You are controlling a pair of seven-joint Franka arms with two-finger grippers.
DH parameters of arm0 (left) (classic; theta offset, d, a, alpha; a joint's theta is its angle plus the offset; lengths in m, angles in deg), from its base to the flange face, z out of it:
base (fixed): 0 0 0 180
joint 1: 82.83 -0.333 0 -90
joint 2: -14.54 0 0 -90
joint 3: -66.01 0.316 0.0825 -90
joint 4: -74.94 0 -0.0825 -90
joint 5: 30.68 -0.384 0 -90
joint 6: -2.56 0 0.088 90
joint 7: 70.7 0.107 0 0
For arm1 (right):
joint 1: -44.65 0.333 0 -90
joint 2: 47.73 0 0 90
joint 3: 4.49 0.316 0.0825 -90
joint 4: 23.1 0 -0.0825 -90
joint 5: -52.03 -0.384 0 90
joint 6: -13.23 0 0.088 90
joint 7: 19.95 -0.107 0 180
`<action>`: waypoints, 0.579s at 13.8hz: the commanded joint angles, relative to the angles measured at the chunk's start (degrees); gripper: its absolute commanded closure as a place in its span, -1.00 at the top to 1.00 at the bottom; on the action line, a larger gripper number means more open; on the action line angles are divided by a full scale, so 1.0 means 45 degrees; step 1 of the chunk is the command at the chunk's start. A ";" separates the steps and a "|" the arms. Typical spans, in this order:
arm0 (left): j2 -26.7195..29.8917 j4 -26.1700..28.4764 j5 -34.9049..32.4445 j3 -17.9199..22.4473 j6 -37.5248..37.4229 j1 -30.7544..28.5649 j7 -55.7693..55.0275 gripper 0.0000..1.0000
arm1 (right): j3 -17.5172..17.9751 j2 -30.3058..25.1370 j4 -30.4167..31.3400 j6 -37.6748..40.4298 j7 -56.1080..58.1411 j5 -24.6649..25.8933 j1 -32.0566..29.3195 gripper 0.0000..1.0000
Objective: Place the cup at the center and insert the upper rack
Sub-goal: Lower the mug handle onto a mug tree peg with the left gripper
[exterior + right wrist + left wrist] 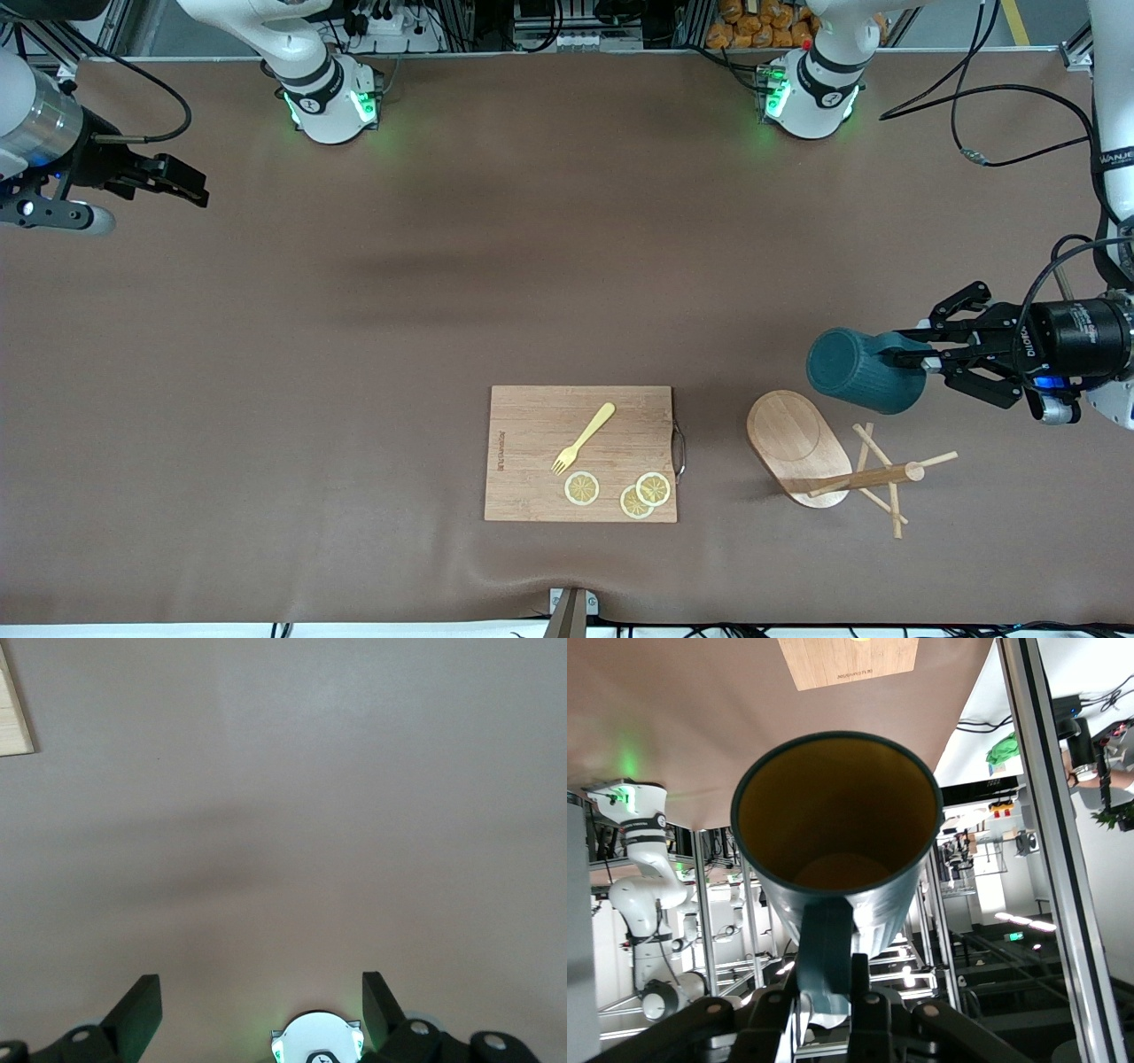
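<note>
**Cup lifted, rack standing upright**

Your left gripper (pixel 905 359) is clenched on the handle of the cup (pixel 864 370), holding it sideways in the air over the table beside the upper rack (pixel 828 456). The rack stands upright near the cutting board (pixel 580 454). Your right gripper (pixel 182 182) waits released at its end.

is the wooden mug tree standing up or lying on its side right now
Standing up. The mug tree has its oval base flat on the table, and its post and pegs rise up from it.
</note>
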 commanded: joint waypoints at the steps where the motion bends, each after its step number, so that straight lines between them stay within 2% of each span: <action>1: -0.0507 -0.0059 0.0361 -0.0127 -0.0568 -0.0335 0.1319 -1.00 | -0.0021 -0.0066 0.0068 0.0062 -0.0239 0.0236 0.0095 1.00; 8: -0.1679 -0.0078 0.0867 -0.0186 -0.1409 -0.0824 0.3394 -1.00 | -0.0041 -0.0105 0.0068 0.0258 -0.0239 0.0236 -0.0002 1.00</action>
